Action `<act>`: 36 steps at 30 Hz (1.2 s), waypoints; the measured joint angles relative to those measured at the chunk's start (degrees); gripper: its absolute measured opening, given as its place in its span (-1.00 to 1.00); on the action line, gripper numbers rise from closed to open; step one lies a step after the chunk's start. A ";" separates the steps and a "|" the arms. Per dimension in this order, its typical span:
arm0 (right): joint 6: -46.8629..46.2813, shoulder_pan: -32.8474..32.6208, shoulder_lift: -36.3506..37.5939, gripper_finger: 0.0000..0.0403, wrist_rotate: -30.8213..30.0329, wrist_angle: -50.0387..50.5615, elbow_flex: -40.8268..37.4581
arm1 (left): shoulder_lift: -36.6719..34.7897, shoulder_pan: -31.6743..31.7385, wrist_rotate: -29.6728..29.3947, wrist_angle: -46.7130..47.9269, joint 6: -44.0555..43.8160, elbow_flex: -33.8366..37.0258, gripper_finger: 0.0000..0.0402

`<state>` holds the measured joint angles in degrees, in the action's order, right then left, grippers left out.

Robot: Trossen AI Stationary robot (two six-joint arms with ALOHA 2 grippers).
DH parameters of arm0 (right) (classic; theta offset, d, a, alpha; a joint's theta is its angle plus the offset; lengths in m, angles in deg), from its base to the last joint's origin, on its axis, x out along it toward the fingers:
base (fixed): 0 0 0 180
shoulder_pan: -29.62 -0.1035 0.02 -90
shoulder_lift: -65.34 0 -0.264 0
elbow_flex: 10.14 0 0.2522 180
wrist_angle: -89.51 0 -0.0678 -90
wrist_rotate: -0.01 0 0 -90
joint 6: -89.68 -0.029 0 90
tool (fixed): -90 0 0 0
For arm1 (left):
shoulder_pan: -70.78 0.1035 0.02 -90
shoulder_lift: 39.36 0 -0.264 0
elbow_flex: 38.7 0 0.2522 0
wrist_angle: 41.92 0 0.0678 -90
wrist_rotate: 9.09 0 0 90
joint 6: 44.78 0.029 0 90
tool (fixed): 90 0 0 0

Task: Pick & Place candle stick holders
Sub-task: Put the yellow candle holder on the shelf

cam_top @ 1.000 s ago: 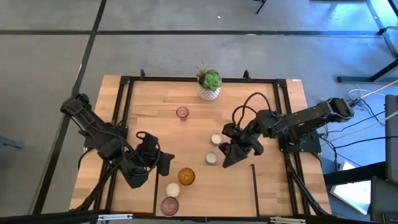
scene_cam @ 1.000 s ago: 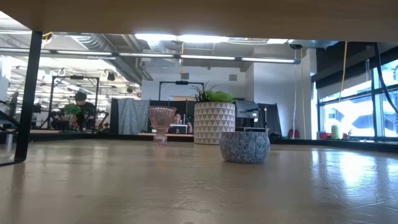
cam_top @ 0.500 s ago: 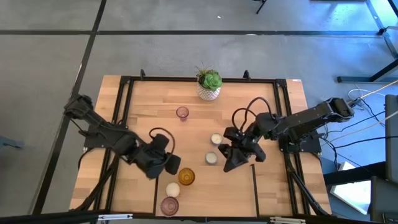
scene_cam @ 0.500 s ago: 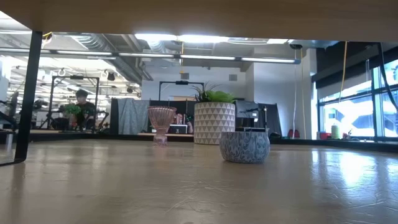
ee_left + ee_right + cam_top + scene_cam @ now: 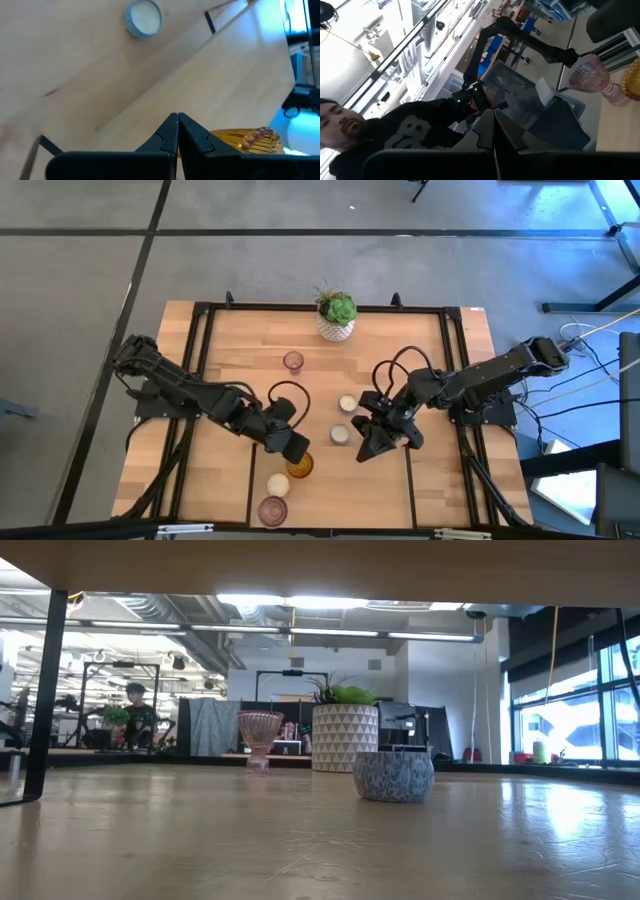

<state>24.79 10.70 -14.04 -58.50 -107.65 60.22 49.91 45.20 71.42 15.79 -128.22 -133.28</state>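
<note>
Beside amber holder (image 5: 300, 465): cream holder (image 5: 277, 484).

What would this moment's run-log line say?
left gripper: shut, empty, above amber glass candle holder | right gripper: shut, empty, beside cream-white holder

Open workshop room, grey floor (image 5: 80, 330).
Ceiling strip lights (image 5: 300, 602), windows (image 5: 570, 710) far right, benches far left.

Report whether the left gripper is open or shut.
Shut. In the left wrist view the left gripper's two dark fingers meet with no gap, empty, right beside the amber candle stick holder.
</note>
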 joint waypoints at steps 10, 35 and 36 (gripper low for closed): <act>0.46 -0.81 0.00 -0.99 0.01 -0.12 0.00 | 0.31 -0.32 3.25 -2.67 -0.50 -0.02 -0.99; 0.57 -0.79 0.00 -0.99 0.04 -0.11 0.00 | 0.31 0.54 5.76 -5.53 4.09 -0.02 -0.99; 0.55 -0.79 0.00 -0.99 0.07 -0.11 0.00 | 0.31 0.73 6.60 -5.76 4.45 -0.02 -0.99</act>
<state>25.34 9.92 -14.04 -58.44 -107.76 60.22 50.22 45.93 78.02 10.03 -123.76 -133.30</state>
